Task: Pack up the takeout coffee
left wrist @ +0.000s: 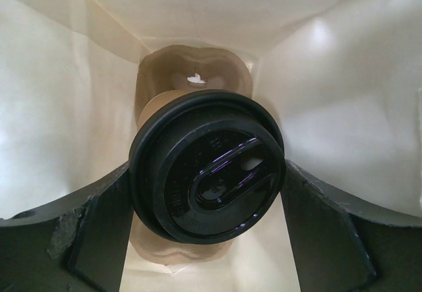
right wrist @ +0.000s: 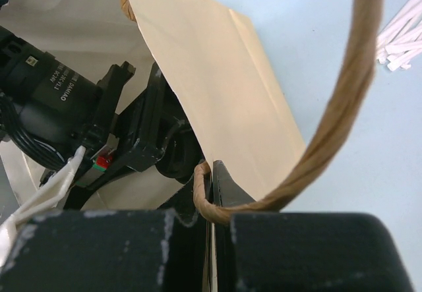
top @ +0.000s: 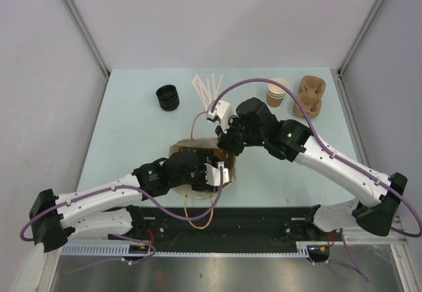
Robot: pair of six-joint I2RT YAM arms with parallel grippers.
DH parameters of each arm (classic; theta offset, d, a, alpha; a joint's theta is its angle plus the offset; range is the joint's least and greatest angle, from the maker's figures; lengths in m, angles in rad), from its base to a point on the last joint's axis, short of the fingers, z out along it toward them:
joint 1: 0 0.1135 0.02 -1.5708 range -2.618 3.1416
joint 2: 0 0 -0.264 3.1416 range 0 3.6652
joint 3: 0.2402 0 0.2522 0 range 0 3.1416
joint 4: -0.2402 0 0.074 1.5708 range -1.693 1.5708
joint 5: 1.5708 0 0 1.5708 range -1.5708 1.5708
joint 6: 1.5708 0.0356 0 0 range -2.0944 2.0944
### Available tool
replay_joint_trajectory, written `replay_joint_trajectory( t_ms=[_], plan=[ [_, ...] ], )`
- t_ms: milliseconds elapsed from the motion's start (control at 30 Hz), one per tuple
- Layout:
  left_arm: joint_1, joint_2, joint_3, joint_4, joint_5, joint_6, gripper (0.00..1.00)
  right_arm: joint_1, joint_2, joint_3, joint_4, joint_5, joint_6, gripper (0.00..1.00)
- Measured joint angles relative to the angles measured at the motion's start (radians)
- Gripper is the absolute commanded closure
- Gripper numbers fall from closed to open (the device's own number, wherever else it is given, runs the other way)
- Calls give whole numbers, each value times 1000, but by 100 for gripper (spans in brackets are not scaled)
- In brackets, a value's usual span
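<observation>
The takeout coffee (left wrist: 208, 167), a tan cup under a round black lid, is held inside the paper bag (left wrist: 343, 107) above a brown pulp carrier (left wrist: 191, 68). My left gripper (left wrist: 206, 172) reaches into the bag, and its two dark fingers (left wrist: 99, 233) press against opposite sides of the lid. From above, the bag (top: 188, 150) lies in the middle of the table with the left gripper (top: 206, 172) in its mouth. My right gripper (right wrist: 212, 173) is shut on the bag's rim (right wrist: 217, 81), right where the twisted paper handle (right wrist: 330, 127) is attached.
At the back of the table are a stack of black lids (top: 168, 97), white straws (top: 206, 87), stacked lidless tan cups (top: 277, 93) and brown pulp carriers (top: 311, 95). The bag's second handle (top: 198, 216) loops toward the near edge.
</observation>
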Motion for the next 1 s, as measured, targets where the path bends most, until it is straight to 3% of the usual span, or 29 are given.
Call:
replay_joint_trajectory(
  t_ms=[600,1000],
  plan=[
    [3,8,-29,81,38,-12,85,15,0,-4,3,-14,-10,100],
    [45,26,-49,98,77,-42,86,64,-24,-48,45,74,-57,100]
  ],
)
